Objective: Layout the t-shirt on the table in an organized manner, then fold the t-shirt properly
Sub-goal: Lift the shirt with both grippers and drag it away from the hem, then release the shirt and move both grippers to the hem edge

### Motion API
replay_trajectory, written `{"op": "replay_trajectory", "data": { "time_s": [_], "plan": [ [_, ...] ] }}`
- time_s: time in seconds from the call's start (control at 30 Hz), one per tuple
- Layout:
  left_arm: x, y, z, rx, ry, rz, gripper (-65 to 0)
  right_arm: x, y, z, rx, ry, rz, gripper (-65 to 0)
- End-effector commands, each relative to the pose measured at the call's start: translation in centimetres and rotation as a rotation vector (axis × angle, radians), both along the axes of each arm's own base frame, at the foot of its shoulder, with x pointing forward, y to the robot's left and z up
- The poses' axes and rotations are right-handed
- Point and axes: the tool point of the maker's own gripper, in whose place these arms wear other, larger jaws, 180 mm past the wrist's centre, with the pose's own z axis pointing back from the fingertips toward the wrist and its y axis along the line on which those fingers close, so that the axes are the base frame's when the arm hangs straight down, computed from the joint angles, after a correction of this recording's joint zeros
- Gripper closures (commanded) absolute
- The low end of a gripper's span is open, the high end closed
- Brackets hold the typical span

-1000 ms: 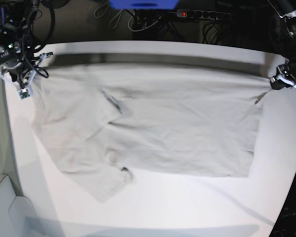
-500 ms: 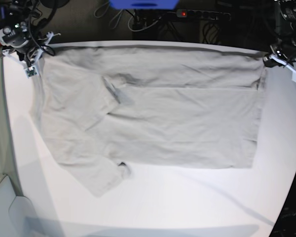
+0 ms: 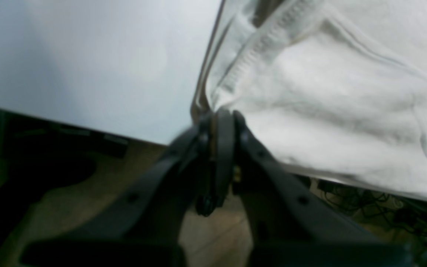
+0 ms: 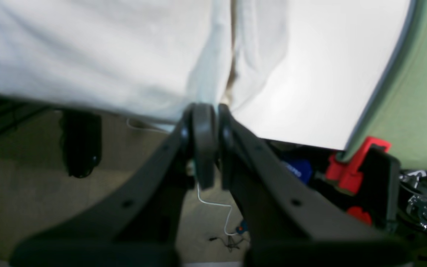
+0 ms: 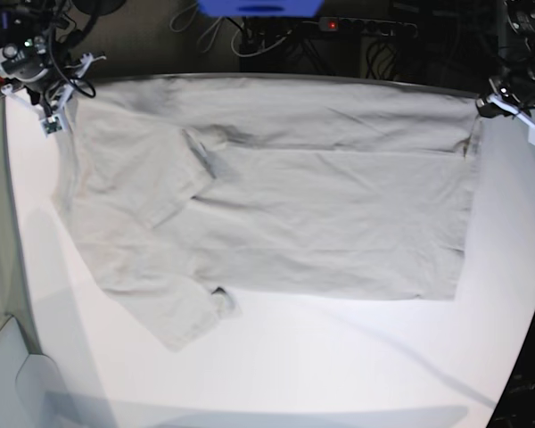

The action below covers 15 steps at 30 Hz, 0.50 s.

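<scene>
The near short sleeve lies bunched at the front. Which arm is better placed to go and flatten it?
Probably the right gripper: it pinches the light grey-beige cotton t-shirt at the sleeve end. The left gripper, shut on the hem corner, is farther from that sleeve on the white table.

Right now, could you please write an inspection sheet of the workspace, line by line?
Surface: white table, bare in front of the cloth.
Job's things: grey-beige t-shirt spread flat, its far edge along the table's far edge; one sleeve lies toward the near side.
Clutter: nothing seen on the table.
Grippers: left gripper shut on a hemmed corner of the t-shirt; right gripper shut on the opposite far corner.
Cables: power strip and loose cables behind the table.
Surroundings: blue object behind the table; green panel beside the table.
</scene>
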Motion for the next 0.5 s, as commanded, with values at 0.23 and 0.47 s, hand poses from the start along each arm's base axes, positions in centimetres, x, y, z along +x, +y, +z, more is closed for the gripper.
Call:
{"op": "replay_trajectory", "data": {
  "time_s": [0.23, 0.47],
  "plan": [
    [0.5, 0.9, 1.1, 0.025, -0.023, 0.002, -27.9, 0.1, -0.6, 0.7, -0.021, -0.019, -0.003, -17.9],
    [-0.4, 1.8, 1.2, 0.04, -0.015, 0.017, -41.2, -0.9, -3.5, 1.7, -0.068, -0.029, -0.083, -26.4]
  ]
}}
